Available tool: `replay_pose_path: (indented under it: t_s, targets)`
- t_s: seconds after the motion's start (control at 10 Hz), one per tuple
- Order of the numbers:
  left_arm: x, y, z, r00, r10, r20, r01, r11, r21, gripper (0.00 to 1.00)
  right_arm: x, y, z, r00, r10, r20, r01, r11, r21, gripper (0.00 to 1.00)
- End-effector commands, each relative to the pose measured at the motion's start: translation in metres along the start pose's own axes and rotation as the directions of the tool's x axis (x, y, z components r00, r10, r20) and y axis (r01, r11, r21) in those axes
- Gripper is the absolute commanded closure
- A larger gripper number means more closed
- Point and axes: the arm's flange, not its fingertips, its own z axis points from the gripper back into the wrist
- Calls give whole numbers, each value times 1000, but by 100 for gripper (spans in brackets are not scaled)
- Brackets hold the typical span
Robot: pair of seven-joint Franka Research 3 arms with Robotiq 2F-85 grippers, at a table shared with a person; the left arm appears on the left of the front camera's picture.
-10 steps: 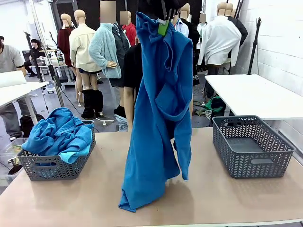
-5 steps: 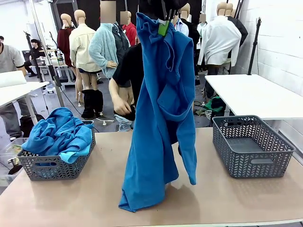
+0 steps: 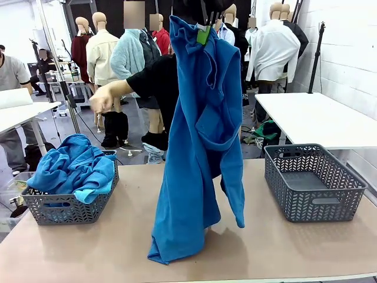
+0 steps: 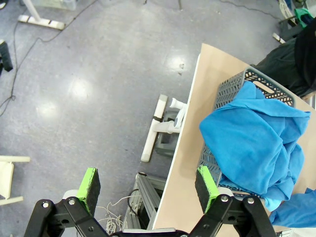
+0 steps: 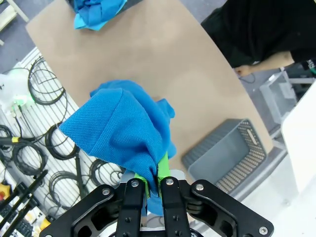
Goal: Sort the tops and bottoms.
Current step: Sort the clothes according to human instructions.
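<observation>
Front view: your right hand [image 3: 204, 22] is pinched shut on the collar end of the bright blue soft-fabric short-sleeved top [image 3: 197, 147], held high over mid-desk. Its hem is bunched on the tan desk [image 3: 283, 247], so lift higher before you traverse or it drags. The grey plastic lattice basket on your left [image 3: 65, 209] already holds a heap of blue garments [image 3: 73, 165]; the grey lattice basket on your right [image 3: 312, 183] is bare inside. The person's hand [image 3: 101, 100] reaches out above the left basket, likely pointing there; keep clear of that arm.

Left wrist view: your left hand [image 4: 148, 182] stands wide, holding nothing, off the desk's edge near the filled basket. Use it to gather the hem if needed.

Right wrist view: green pads [image 5: 163, 168] clamp a thin fold of fabric. That's a marginal grip, so move slowly.
</observation>
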Motion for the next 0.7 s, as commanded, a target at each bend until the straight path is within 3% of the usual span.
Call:
replay_pose_path:
  t_s: [0.0,0.6]
  targets:
    - [-2,0,1,1000,2,2,-2,1000,-9,0,0,-1,2,1000,1,1,-1,1000,-12,100]
    - [-2,0,1,1000,2,2,-2,1000,-9,0,0,-1,2,1000,1,1,-1,1000,-12,100]
